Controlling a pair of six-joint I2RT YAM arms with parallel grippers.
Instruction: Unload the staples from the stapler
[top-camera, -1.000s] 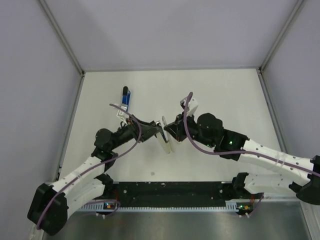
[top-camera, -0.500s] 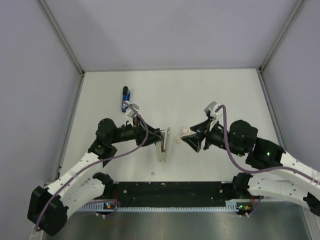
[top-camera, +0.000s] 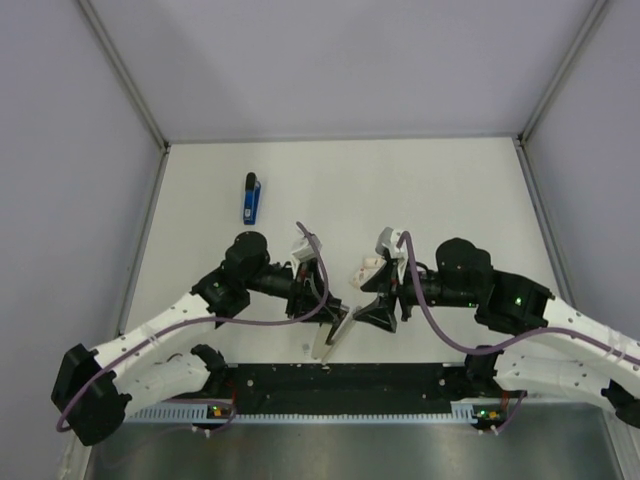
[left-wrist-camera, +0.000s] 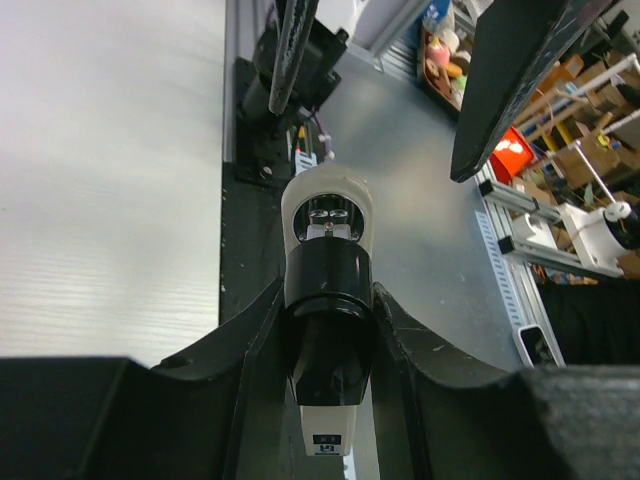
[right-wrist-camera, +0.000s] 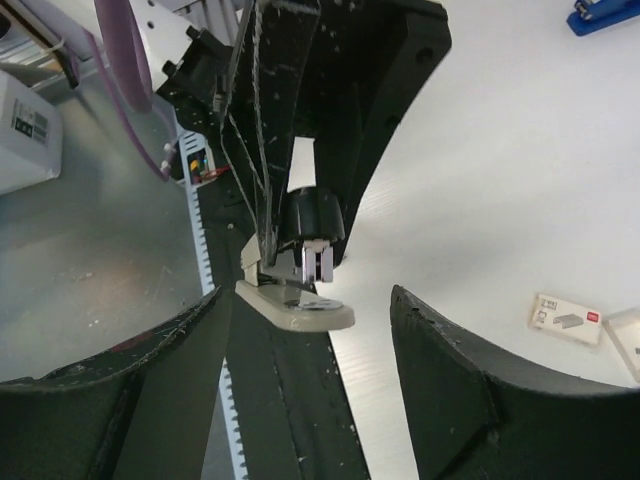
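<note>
Scene: Both my arms meet over the table (top-camera: 450, 190), just beyond the middle of the black base rail (top-camera: 340, 378).
Left hand: My left hand (left-wrist-camera: 328, 295) is closed around a cream-and-black stapler (right-wrist-camera: 292, 300). One finger is on each side of its black body, and it is held off the table above the rail.
Right hand: My right hand (right-wrist-camera: 310, 293) is spread wide and holds nothing. Its fingers face the front end of the held stapler from just beside it and, as far as I can see, do not touch it.
Blue stapler: The blue stapler (top-camera: 251, 197) lies flat on the table, far beyond the rail and to its left. It is well apart from both hands.
Box: A small whitish box (right-wrist-camera: 565, 318) lies on the table beyond my right fingers.
Progress: I judge that nothing is done on the blue stapler. Neither hand touches it, and it is too small in view to tell whether it is open. I see no loose staples on the table.
Left to do: In my judgement, I have to take the staples out of the cream-and-black stapler in my left hand.
</note>
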